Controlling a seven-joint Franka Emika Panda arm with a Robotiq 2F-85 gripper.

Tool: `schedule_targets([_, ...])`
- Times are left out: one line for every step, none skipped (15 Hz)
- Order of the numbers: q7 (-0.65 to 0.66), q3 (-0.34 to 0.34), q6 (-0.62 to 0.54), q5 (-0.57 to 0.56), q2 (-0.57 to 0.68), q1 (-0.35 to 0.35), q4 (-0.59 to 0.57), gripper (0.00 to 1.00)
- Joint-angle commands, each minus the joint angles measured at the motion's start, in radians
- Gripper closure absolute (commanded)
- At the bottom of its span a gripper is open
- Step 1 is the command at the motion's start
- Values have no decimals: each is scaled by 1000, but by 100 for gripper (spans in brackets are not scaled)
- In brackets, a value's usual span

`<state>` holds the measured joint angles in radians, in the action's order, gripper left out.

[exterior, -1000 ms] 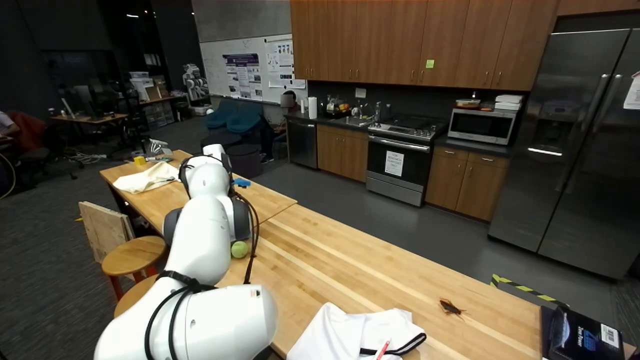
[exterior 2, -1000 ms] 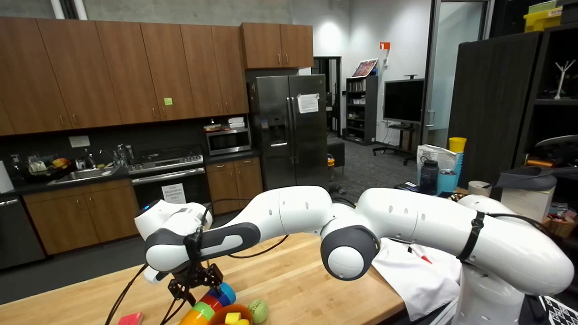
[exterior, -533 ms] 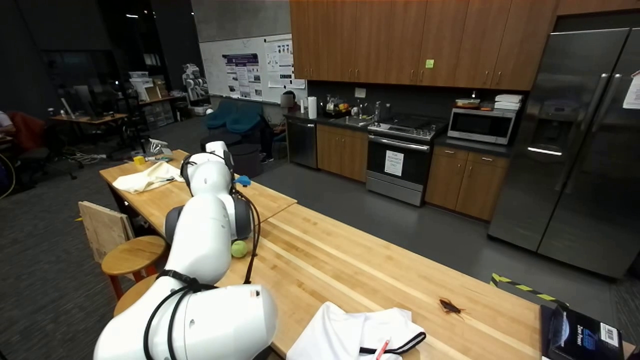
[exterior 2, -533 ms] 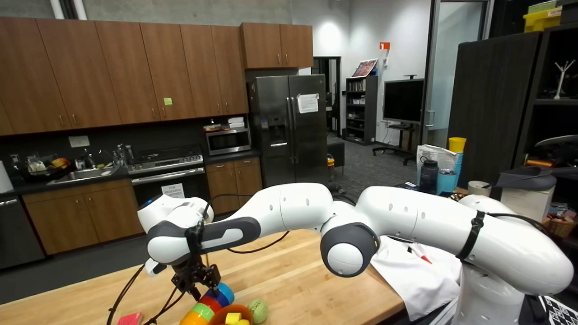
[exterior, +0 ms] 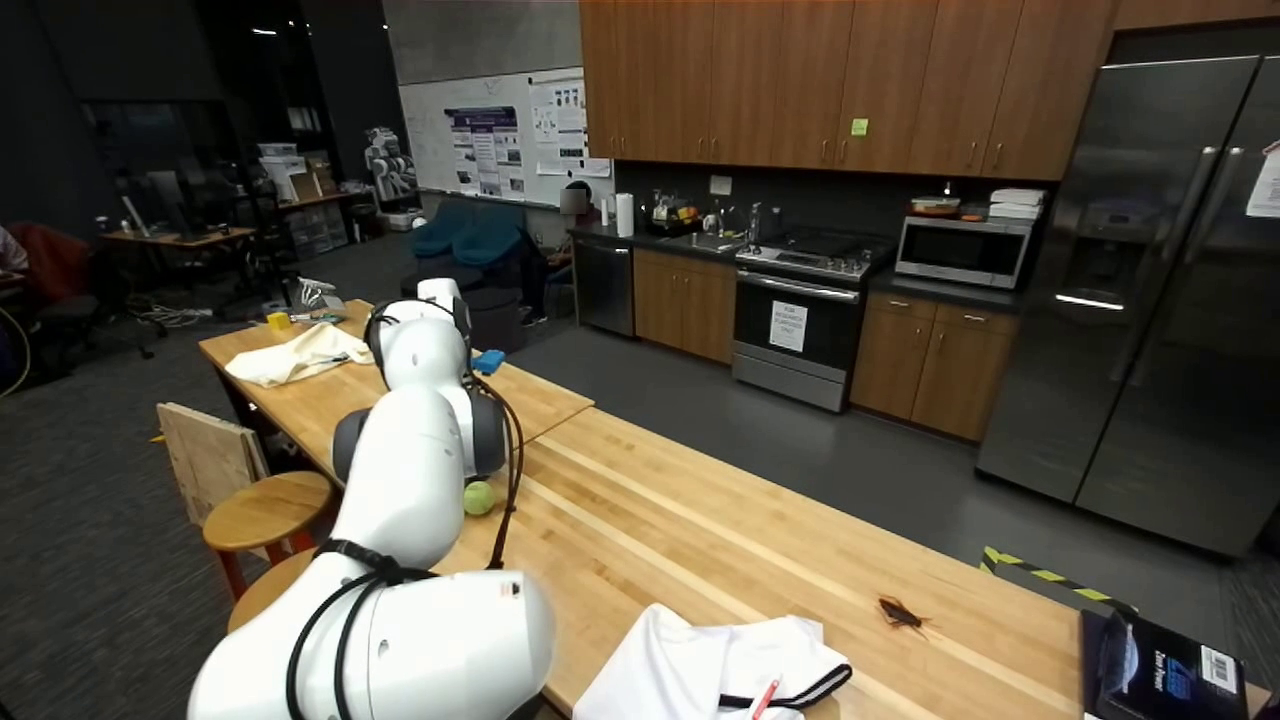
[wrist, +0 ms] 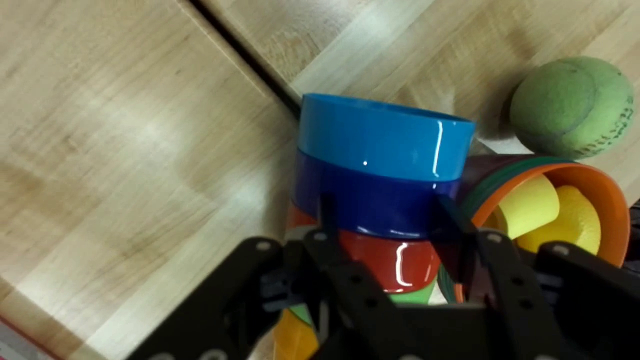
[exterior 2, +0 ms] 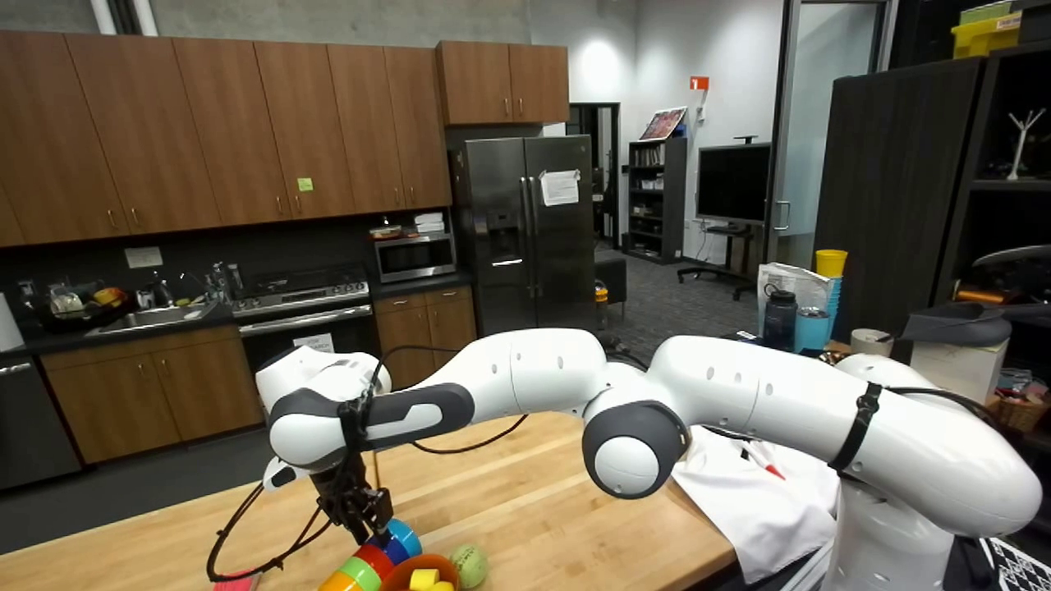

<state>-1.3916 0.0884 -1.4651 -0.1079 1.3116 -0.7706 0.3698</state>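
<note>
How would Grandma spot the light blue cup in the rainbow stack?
On the wooden table, find the tennis ball. Near it, a black gripper sits over a stack of cups. The light blue cup is the end one, much paler than its dark blue neighbour.

In an exterior view, oven [exterior: 828, 335] paper [exterior: 788, 327] near three o'clock reads "FOR RESEARCH PURPOSES ONLY"; box [exterior: 1170, 665] at four o'clock, "Power".

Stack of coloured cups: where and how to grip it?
I'd grip the stack at its dark blue cup, from above, pinching across the width. It appears to lie on its side, exposing rounded walls upward, and that band looks slightly narrower than the light blue cup. Watch clearance: the open orange cup sits close along one side.
</note>
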Motion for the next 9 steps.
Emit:
schedule_targets([96,21,-23,36,19,8,35,78])
schedule_targets([113,23,-21,42,20,9,34,81])
schedule_targets([129,27,-20,48,21,11,34,83])
schedule_targets([143,32,-19,54,21,14,36,85])
schedule_targets([157,39,-19,62,22,18,37,88])
schedule_targets([171,42,-18,68,23,21,37,91])
schedule_targets([187,46,-21,72,23,25,37,93])
schedule_targets([205,48,-27,76,24,27,35,94])
schedule_targets([224,49,-40,79,26,29,31,95])
